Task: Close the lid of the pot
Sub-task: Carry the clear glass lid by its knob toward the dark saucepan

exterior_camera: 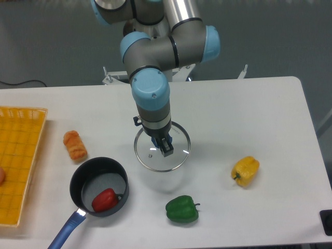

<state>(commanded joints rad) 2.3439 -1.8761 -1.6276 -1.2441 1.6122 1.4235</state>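
Note:
The pot (85, 179) is a small dark saucepan at the front left of the table, its blue handle (66, 233) pointing to the front edge. A red pepper (105, 198) lies inside it. The lid (176, 150), a clear glass disc with a metal rim, is to the right of the pot and a little further back. It is not over the pot. My gripper (164, 147) reaches down onto the lid's centre and is shut on its knob, which the fingers hide. A faint shadow lies on the table just in front of the lid.
A yellow mesh basket (21, 155) stands at the left edge. An orange ridged item (75, 145) lies behind the pot. A green pepper (182, 209) sits at the front centre, a yellow pepper (245, 171) to the right. A dark object (327, 222) shows at the bottom right corner.

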